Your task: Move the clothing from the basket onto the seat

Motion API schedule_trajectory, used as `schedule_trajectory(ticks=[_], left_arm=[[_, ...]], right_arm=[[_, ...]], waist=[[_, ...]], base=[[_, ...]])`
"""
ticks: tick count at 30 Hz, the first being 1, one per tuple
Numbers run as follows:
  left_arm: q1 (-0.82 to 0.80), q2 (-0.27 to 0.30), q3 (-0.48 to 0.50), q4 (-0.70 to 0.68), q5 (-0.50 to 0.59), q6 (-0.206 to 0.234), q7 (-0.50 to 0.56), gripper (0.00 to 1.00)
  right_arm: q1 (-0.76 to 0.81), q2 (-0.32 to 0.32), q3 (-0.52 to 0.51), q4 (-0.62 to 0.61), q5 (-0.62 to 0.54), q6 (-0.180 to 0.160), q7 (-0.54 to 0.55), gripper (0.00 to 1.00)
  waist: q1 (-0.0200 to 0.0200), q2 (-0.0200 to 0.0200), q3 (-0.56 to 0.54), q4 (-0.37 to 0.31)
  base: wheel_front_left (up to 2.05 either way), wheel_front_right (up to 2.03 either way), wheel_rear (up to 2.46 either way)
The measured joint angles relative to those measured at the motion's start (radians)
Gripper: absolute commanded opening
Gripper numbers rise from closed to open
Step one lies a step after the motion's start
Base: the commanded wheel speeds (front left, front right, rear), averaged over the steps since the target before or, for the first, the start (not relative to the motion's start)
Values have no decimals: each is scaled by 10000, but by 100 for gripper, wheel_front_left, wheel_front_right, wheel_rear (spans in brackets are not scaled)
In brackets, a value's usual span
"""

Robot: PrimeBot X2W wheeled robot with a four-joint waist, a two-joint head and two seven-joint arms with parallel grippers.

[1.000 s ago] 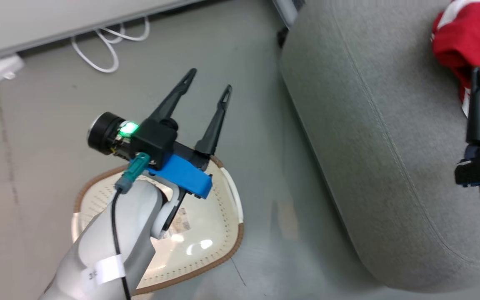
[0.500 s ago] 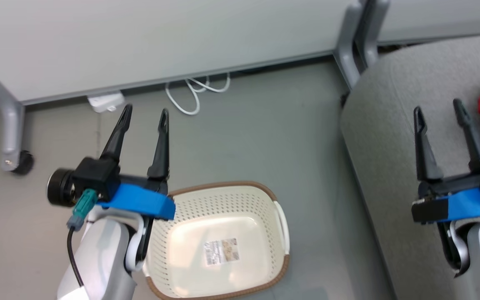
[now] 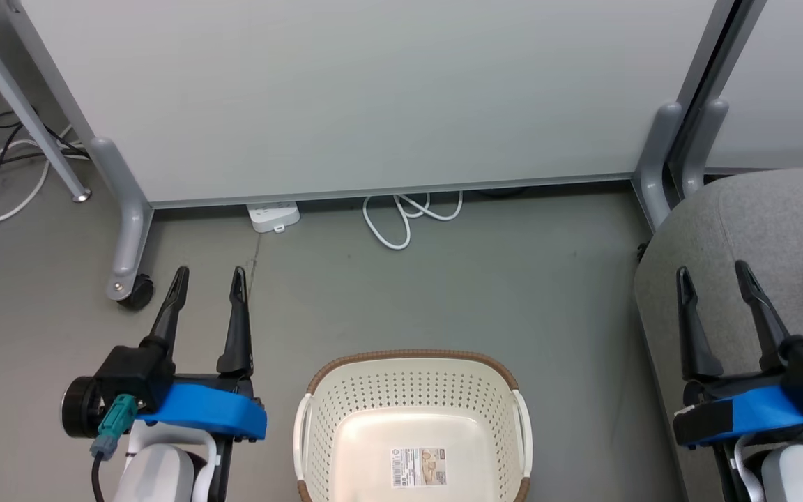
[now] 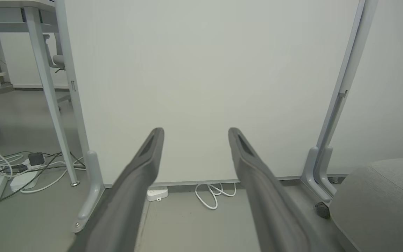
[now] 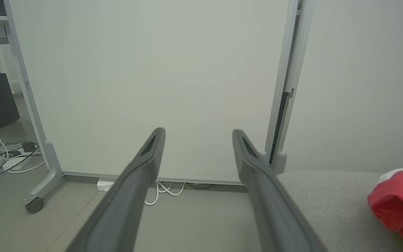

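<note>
Our left claw [image 3: 208,273] hangs released, holding nothing, over the floor [image 3: 513,279] just off the basket's left side, aimed at the panel [image 3: 373,97] ahead. The basket [image 3: 412,357] stands on the floor between our two arms, nearer the left one. What we see of its inside is bare but for a label [image 3: 419,467] on the base, though its near end runs off the bottom of the head view. Our right claw [image 3: 712,270], likewise released and holding nothing, hovers over the left edge of the seat [image 3: 778,223]. The clothing [image 5: 397,203] lies on the seat as a red bunch, off to the right of that claw and apart from it. It is too crumpled to show a long axis. We judge the right arm the nearer one for any tidying, and nothing seems left to fetch from the basket.
</note>
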State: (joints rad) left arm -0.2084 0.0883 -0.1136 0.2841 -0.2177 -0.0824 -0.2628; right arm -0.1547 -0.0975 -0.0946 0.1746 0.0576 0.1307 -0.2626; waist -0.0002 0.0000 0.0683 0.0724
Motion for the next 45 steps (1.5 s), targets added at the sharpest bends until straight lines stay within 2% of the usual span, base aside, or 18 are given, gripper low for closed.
schedule_trajectory(ticks=[18, 40, 41, 45], left_arm=[[1057, -322, 625, 445, 431, -410, 0, 100], [1162, -366, 621, 709, 545, -435, 0, 100], [1170, -368, 621, 727, 566, -431, 2, 0], [1494, -376, 621, 1070, 560, -430, 59, 0]], right_arm=[[1021, 372, -21, 662, 318, 0, 0, 100], [1155, 456, 56, 907, 508, 0, 0, 100], [1160, 458, 56, 924, 506, 0, 0, 0], [1269, 510, 54, 1308, 506, 0, 56, 0]], waist=[[1, 0, -726, 62], [2, 0, -792, 86], [2, 0, -786, 89], [2, 0, -787, 87]], base=[[0, 0, 0], [0, 0, 0], [0, 0, 0], [0, 0, 0]])
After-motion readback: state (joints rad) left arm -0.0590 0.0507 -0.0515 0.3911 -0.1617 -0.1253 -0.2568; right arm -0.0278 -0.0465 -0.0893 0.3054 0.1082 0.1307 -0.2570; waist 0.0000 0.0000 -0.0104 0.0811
